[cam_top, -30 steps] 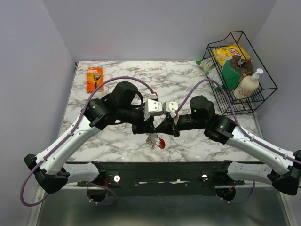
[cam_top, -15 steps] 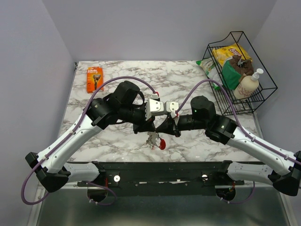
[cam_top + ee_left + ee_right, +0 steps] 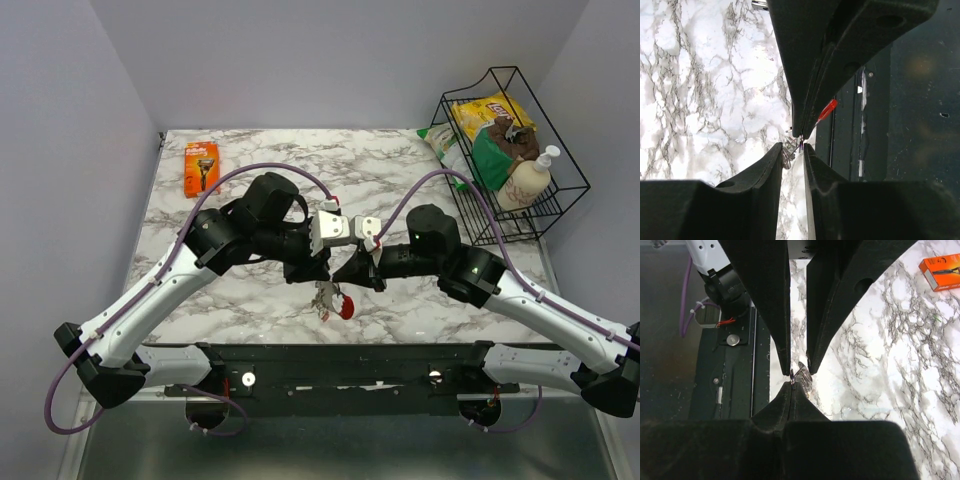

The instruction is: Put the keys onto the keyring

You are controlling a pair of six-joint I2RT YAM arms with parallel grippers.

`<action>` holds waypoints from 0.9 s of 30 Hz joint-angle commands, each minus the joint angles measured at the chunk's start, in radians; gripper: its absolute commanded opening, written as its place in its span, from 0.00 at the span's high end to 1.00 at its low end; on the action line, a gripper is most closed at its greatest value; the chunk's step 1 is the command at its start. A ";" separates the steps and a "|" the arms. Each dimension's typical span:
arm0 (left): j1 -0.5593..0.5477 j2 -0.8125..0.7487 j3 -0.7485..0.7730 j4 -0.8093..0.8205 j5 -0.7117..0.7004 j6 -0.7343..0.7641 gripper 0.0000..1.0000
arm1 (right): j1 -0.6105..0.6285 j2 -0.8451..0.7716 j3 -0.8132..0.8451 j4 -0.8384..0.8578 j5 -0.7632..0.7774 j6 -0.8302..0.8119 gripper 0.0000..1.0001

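Where the two arms meet over the near middle of the table, the left gripper [image 3: 803,146] is held a little open, and a thin gap is seen between its fingers. Whether anything is pinched in that gap cannot be told. The right gripper [image 3: 791,385] is shut tight and is set tip to tip with the left one. A tiny dark loop, most likely the keyring [image 3: 791,374], is pinched at its very tips.

The keys [image 3: 326,297] are found right at that meeting spot. In the right wrist view, one silvery key is seen just beside the loop, between the left fingertips. From above, the bunch is seen just under the two grippers, on their near side, and its red tag [image 3: 346,308] is turned to the right.

All of this is placed over the white and grey marble table [image 3: 400,180]. An orange razor pack [image 3: 201,167] is laid near the far left corner, well apart from the keys. A black wire basket [image 3: 575,185] is set at the far right. A yellow chip bag [image 3: 485,112] and a pump bottle [image 3: 530,180] are kept inside it.
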 commanded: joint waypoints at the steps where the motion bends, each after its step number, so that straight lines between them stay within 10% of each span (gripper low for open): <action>1: -0.017 0.041 -0.017 -0.006 -0.052 -0.005 0.67 | 0.005 -0.017 0.002 0.054 -0.001 -0.008 0.99; 22: -0.034 0.058 -0.054 0.043 -0.030 -0.016 0.78 | 0.005 -0.061 -0.030 0.101 0.034 0.008 0.99; 27: -0.034 0.024 -0.071 0.085 -0.049 -0.025 0.64 | 0.004 -0.078 -0.045 0.129 0.034 0.020 0.99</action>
